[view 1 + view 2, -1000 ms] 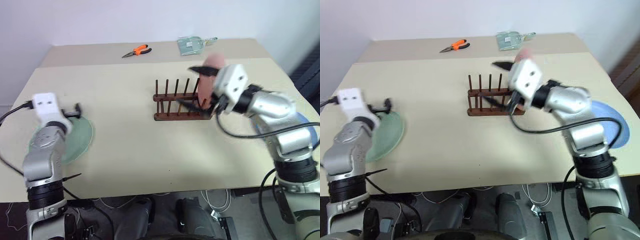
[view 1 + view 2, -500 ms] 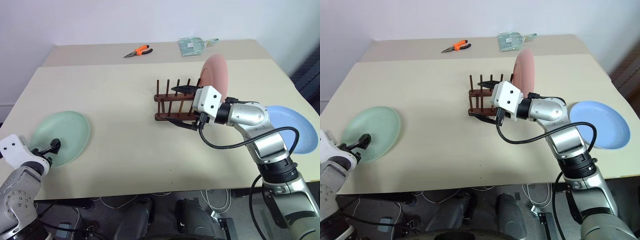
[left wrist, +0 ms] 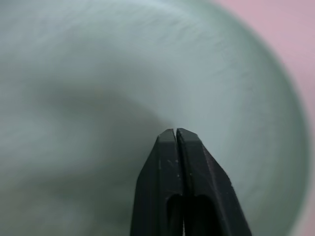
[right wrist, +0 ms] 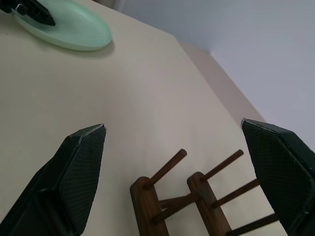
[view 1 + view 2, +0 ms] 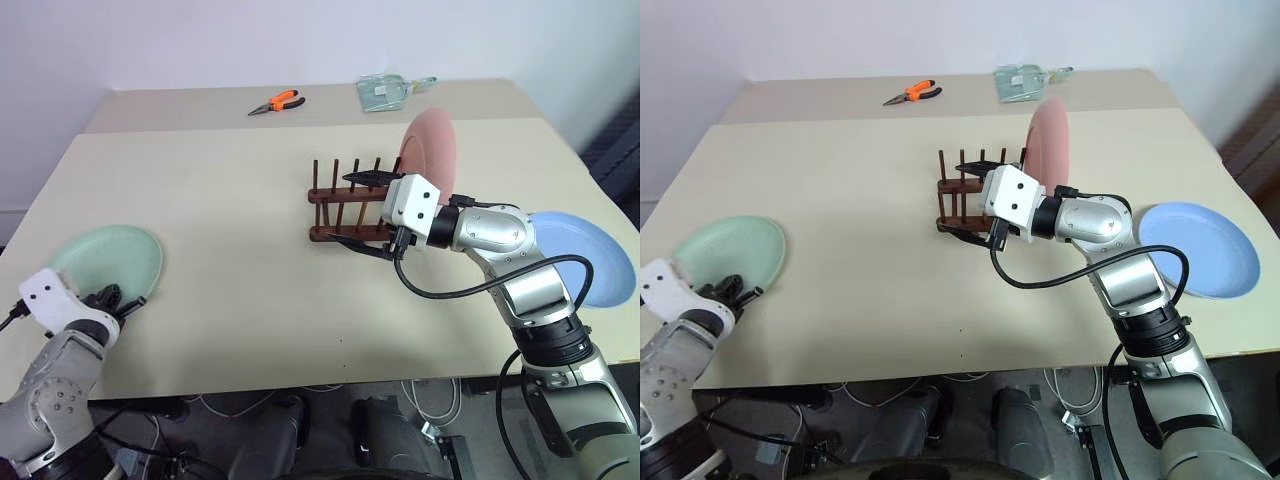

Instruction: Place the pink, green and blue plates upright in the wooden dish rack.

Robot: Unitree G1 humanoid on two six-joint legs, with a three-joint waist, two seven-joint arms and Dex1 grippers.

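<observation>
Left eye view: left gripper (image 5: pixel 112 298) shut empty over green plate (image 5: pixel 108 262) near table (image 5: pixel 250 250) edge, right gripper (image 5: pixel 362 212) spread.

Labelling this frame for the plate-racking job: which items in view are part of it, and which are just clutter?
Job items:
- pink plate, upright in the wooden dish rack
- green plate, left pincer at its rim
- blue plate, flat on the table

Lying about:
- orange-handled pliers
- clear packet

On the table (image 5: pixel 260 220), the rack (image 5: pixel 352 208) stood near the centre with one plate (image 5: pixel 432 150) upright at its right end. A second plate (image 5: pixel 105 262) lay at the left edge, a third (image 5: pixel 590 255) at the right edge. Pliers (image 5: pixel 276 102) and a packet (image 5: pixel 385 90) lay behind.
</observation>
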